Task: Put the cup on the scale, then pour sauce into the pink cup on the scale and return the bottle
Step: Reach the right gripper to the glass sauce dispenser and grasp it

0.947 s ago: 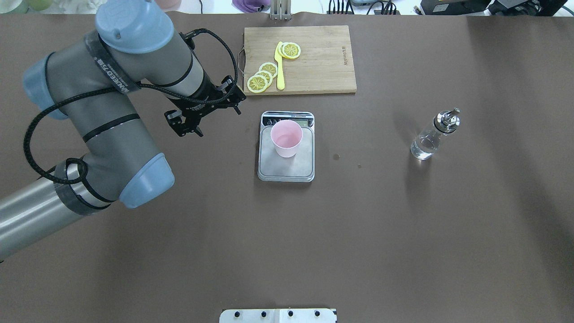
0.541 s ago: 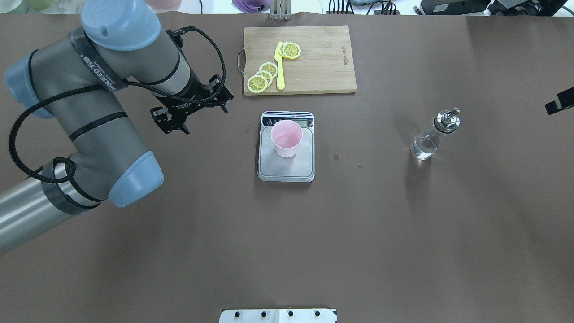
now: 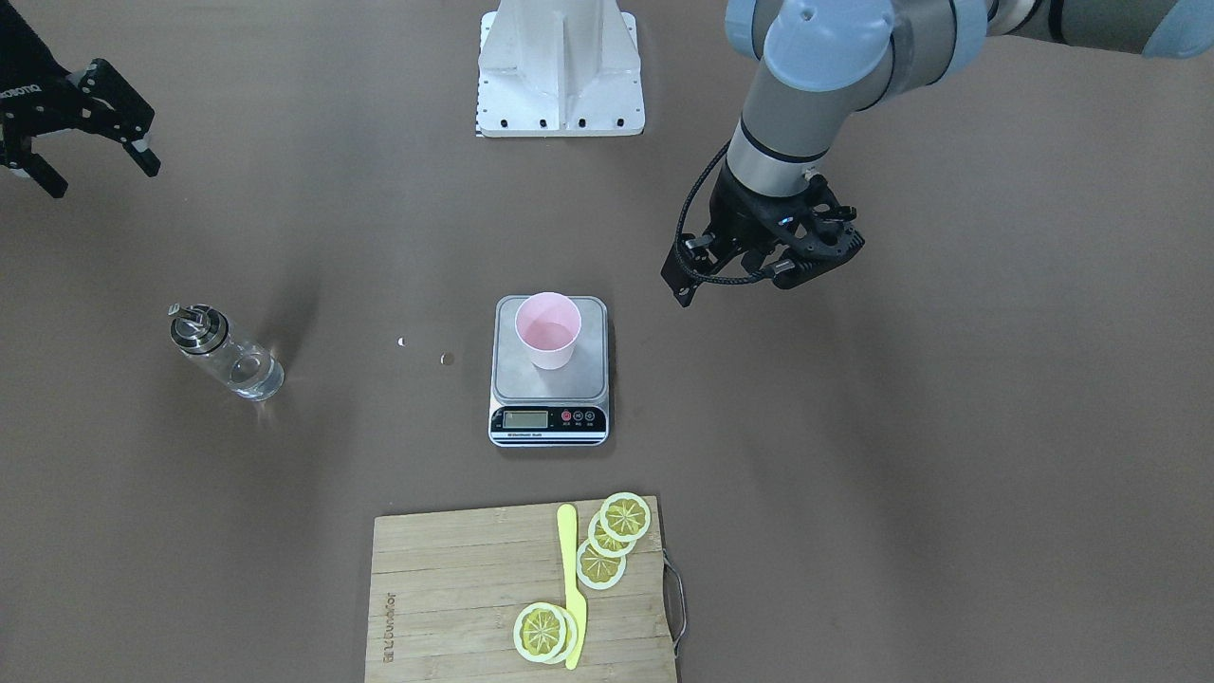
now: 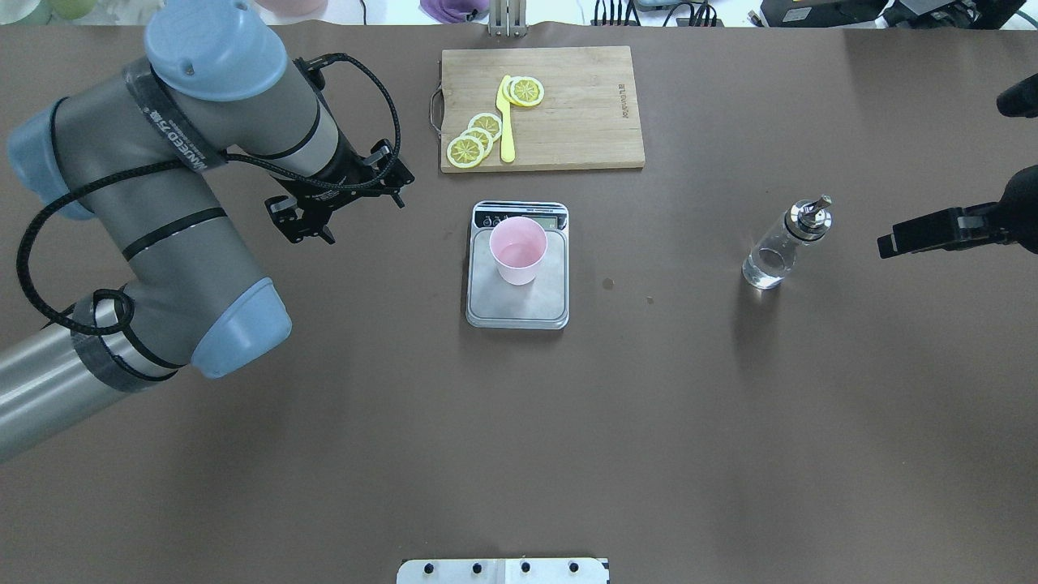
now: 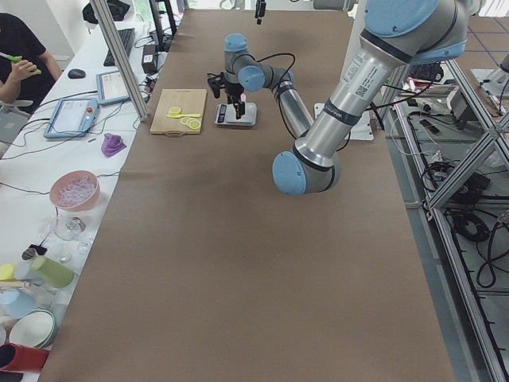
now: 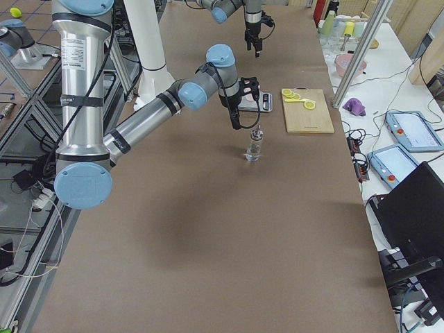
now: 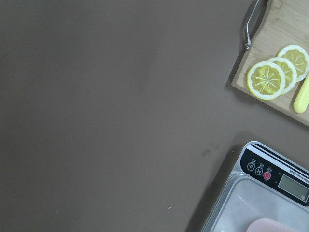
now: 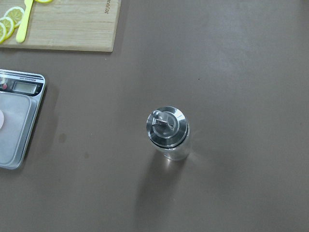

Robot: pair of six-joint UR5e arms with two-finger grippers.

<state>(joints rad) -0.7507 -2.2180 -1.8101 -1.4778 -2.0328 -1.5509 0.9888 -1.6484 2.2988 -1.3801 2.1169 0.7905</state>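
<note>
1. Pink cup point(image 4: 518, 250) stands upright on the scale point(image 4: 519, 307), on the half of the steel platform nearer the display strip; looks empty
2. Scale sits mid-table, display end facing the cutting board point(image 4: 584, 122), apart from it
3. Bottle point(image 4: 780, 250) stands upright on the table point(image 4: 568, 446), well off to the robot's right of the scale, metal pourer cap on top; nothing touches it
4. Sauce point(image 4: 765, 268) shows as clear liquid low in the bottle, level hard to read
5. Right gripper point(image 3: 104, 178) hangs above the table out past the bottle on the right side, fingers spread apart, holding nothing; wrist view looks down on the bottle cap
6. Left gripper point(image 4: 361, 215) is in the air to the left of the scale, clear of cup and scale, fingers apart and empty
7. Lemon slices point(image 4: 478, 138) and a yellow knife point(image 4: 507, 130) lie on the cutting board at the table's far side
</note>
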